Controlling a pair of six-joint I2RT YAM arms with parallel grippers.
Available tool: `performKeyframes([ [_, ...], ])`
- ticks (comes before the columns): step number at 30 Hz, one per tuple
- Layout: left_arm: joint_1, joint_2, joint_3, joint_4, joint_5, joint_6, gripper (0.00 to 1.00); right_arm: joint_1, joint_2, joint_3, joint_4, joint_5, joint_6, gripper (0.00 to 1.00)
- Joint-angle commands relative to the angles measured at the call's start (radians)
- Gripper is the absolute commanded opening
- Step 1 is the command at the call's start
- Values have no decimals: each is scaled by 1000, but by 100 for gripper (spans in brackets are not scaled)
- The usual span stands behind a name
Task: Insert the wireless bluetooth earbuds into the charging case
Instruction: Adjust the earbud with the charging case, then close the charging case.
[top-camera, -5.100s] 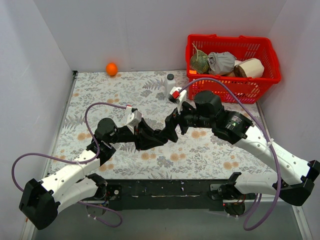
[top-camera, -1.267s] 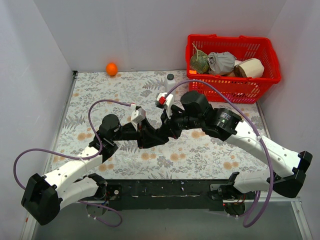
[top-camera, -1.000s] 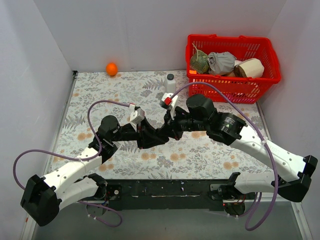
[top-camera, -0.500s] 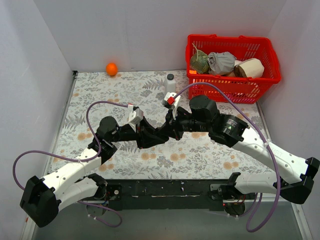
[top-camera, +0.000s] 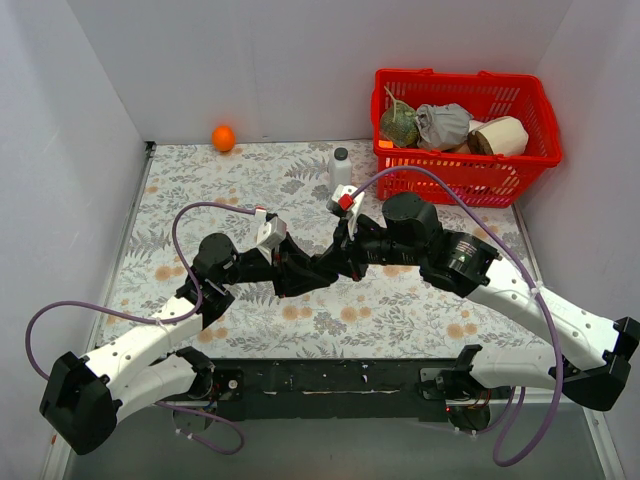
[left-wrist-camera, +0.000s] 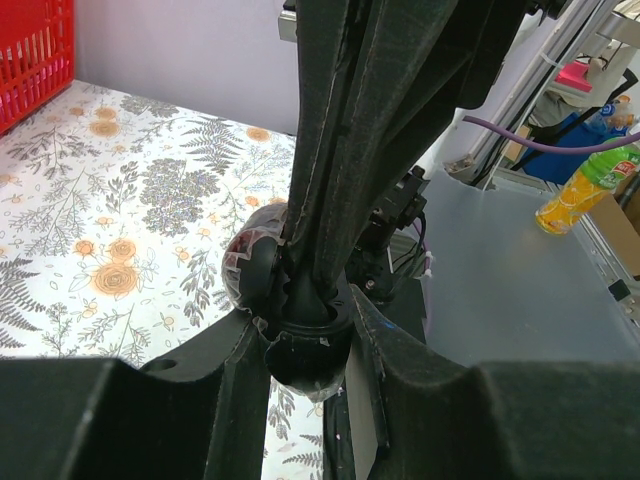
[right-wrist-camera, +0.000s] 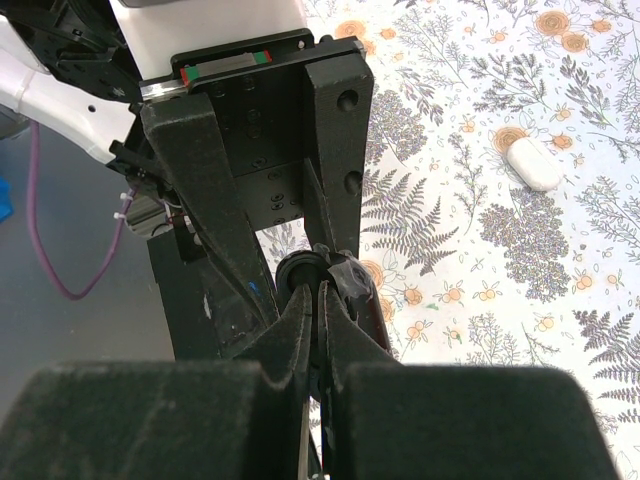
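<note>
My left gripper (left-wrist-camera: 305, 345) is shut on a black charging case (left-wrist-camera: 300, 365), held above the middle of the table with its glossy lid (left-wrist-camera: 248, 268) swung open to the left. My right gripper (right-wrist-camera: 322, 297) is shut, and its tips are pushed down into the case's round well (right-wrist-camera: 298, 272). In the top view the two grippers meet, left gripper (top-camera: 312, 270) against right gripper (top-camera: 335, 262). The earbuds are hidden, and I cannot tell whether one sits between the right fingertips.
A white pebble-shaped case (right-wrist-camera: 533, 163) lies on the floral cloth. A white bottle (top-camera: 341, 167) stands at the back, next to a red basket (top-camera: 450, 182) full of items. An orange (top-camera: 223, 137) sits at the far left by the wall.
The right arm has shifted slightly, and the left has hardly moved. The grippers stay joined at the case and neither has opened.
</note>
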Motion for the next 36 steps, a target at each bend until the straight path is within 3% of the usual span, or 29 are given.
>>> performKeyframes([
  [1,7,-9,6,6,-40,17,0,2,-28,2,15,-41,2,1],
  [5,8,-8,8,6,-42,20,0,1,-30,5,7,-38,3,9],
  [10,7,-5,6,9,-37,19,0,1,-34,21,3,-20,8,30],
  [20,8,-11,-3,10,-37,19,0,1,-42,63,6,8,12,48],
  [25,6,-15,-9,15,-34,16,0,-1,-70,110,-10,126,8,56],
  [29,7,-25,-17,18,-29,14,0,-22,-122,56,42,290,63,55],
  [31,6,-32,-20,18,-22,19,0,-68,-117,38,29,333,90,48],
  [36,6,-55,-34,35,-16,29,0,-134,-67,42,-34,235,106,9],
])
